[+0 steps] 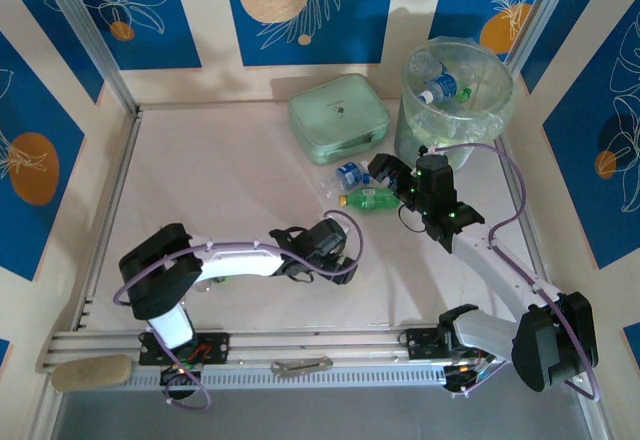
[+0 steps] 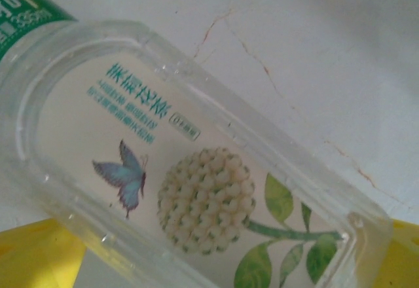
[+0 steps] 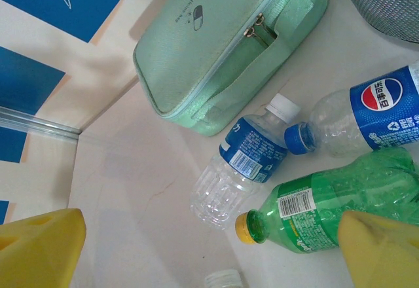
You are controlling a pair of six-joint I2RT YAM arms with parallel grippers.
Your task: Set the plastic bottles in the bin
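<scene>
— White tabletop (image 1: pixel 220 180), blue-and-cream flowered walls around it. What does the overhead view count?

— One bin (image 1: pixel 500 110) in the far right corner. A blue-labelled bottle (image 1: pixel 440 90) lies inside it, and the rest in there is too blurred to count. One mint-green case (image 1: pixel 338 118) sits just left of the bin. Two bottles lie by the right claw (image 1: pixel 385 172): a blue-banded bottle (image 1: pixel 350 173) and a green bottle (image 1: pixel 372 200).

— And its wrist camera?

— Three bottles there: the green one, yellow-capped, a Pepsi bottle (image 3: pixel 366 114) and a white-capped bottle (image 3: pixel 242 163). A fourth cap (image 3: pixel 222 279) shows at the bottom edge. The yellow fingers (image 3: pixel 39 249) are spread wide, gripping nothing.

— The left claw (image 1: pixel 325 245)?

— Overhead, it sits low at mid-table. Its own camera adds one butterfly-label bottle (image 2: pixel 196 190), clear, lying between the wide-spread fingers. I cannot tell whether they touch it.
</scene>
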